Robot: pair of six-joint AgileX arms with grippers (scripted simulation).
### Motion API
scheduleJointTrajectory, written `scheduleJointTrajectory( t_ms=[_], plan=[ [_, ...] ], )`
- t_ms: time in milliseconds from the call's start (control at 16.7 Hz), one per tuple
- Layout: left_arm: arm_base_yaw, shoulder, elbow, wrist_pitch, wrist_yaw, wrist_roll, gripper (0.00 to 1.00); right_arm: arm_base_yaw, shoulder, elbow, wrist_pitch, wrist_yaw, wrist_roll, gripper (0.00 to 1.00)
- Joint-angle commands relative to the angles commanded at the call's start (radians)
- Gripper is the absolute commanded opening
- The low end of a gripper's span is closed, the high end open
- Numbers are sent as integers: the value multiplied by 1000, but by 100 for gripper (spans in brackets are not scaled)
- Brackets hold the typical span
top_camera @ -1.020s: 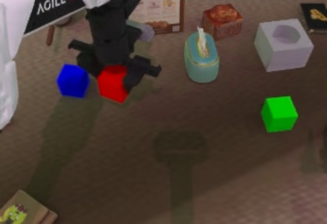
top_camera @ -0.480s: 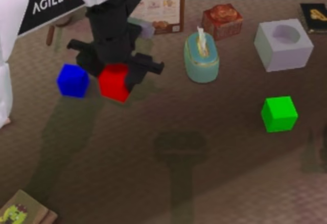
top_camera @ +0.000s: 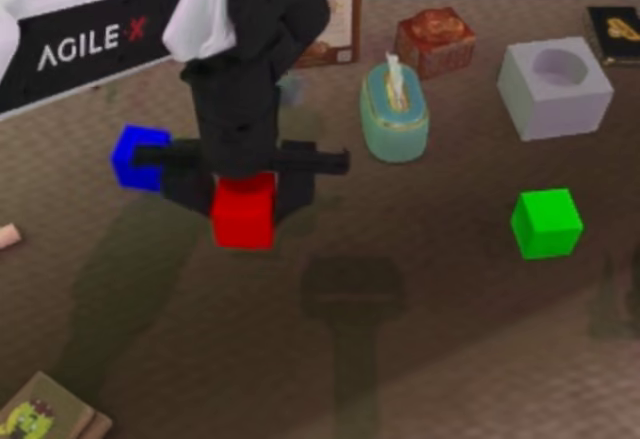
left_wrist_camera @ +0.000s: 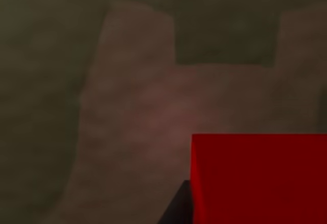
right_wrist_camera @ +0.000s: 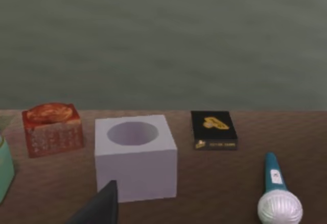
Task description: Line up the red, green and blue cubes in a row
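Left pincer (top_camera: 243, 194) clamped on red cube (top_camera: 243, 210), held over desk (top_camera: 420, 359) left of centre. Blue cube (top_camera: 130, 154) just behind-left; green cube (top_camera: 546, 223) well apart, right. Cubes look rigid, light, matte: grip opposite flat faces. Right pincer state: cannot tell.

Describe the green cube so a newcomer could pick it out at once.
Start at the pale grey block with a round hollow near the table's right side in the top view. Just nearer the camera sits the green cube, alone on bare tabletop: the only bright green thing there.
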State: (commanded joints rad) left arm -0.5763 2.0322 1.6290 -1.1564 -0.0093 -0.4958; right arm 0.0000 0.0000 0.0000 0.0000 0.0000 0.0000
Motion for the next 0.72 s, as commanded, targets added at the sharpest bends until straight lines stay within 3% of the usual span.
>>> scheduleJointTrajectory(
  t_ms=[240,720],
  plan=[
    [-37,-73,-84,23,-4,-114,0,0,0,0,0,0,0,100],
    [-31,-52,-136,96,-4,-114,0,0,0,0,0,0,0,100]
  ],
)
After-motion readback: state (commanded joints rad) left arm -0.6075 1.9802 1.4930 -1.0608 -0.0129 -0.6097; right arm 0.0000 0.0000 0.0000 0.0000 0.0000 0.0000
